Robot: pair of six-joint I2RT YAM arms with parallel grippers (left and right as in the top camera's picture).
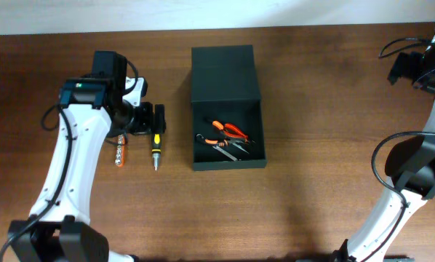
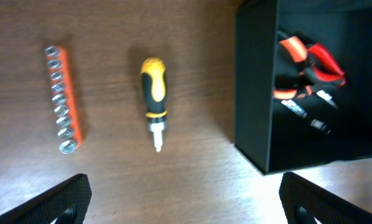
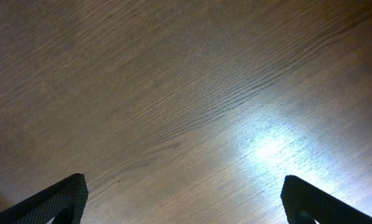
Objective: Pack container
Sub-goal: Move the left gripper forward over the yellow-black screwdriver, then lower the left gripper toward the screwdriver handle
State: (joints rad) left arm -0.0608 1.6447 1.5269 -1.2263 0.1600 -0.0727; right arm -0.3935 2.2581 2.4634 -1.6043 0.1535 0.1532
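Note:
The dark container (image 1: 227,164) stands open mid-table, its flap lid (image 1: 223,76) lying flat behind it. Inside lie orange-handled pliers (image 1: 228,129) and small metal tools (image 1: 228,149). A yellow-and-black stubby screwdriver (image 1: 156,151) and an orange socket rail (image 1: 120,153) lie on the table left of it. My left gripper (image 1: 150,118) is open and empty, hovering just behind the screwdriver. In the left wrist view I see the screwdriver (image 2: 153,93), the rail (image 2: 64,98), the container's wall (image 2: 254,93) and the pliers (image 2: 307,65). My right gripper (image 3: 183,202) is open over bare wood.
The right arm (image 1: 421,65) sits at the far right edge of the wooden table (image 1: 312,211), well away from the container. A pale wall runs along the table's back edge.

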